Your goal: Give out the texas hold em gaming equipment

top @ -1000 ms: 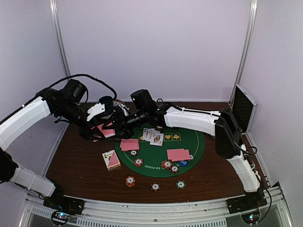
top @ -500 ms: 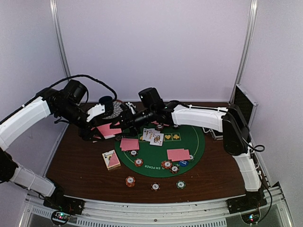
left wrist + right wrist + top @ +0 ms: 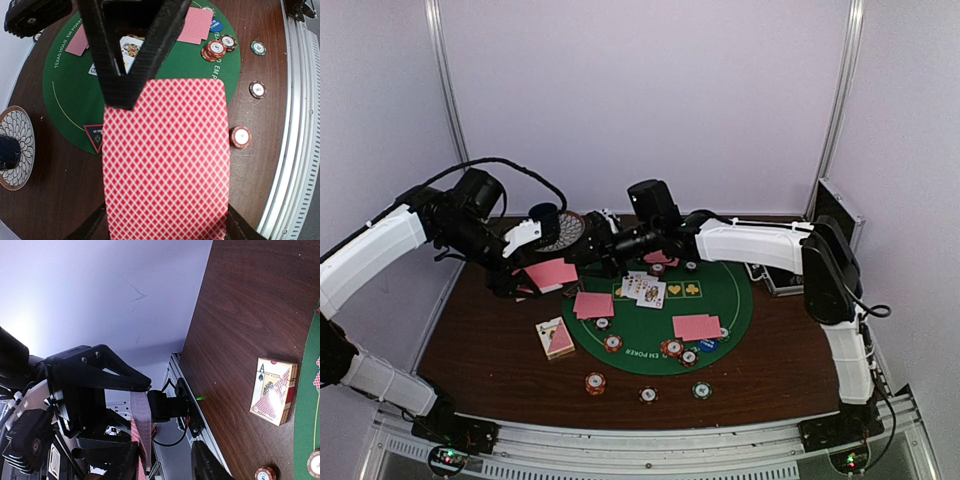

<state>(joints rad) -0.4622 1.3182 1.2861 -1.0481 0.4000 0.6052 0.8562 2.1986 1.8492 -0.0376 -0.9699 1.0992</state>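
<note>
The left jaws are clenched on a stack of pink-backed cards, holding it in the air near the 10 o'clock rim of the green mat. From above, the stack lies nearly flat with its backs up. Its long axis runs from 9 to 3 o'clock, and the free short end points toward 3 o'clock, at the right jaws.

The right jaws stand apart. The right wrist view shows the stack edge-on, rising between the fingers and closer to the one on the left of that picture; neither finger is seen pressing it. This view shows the ace of spades printed on the card box, which lies flat on the table.

The left wrist view shows the top card's red diamond back filling about a quarter of the picture. It also shows a black-red triangular marker at the mat's rim, which is also visible from above.

Only the top view gives the whole layout: face-up cards toward the mat's 12 o'clock, a pink-backed pair at its 4 o'clock, and striped chips on the table at 6 o'clock.
</note>
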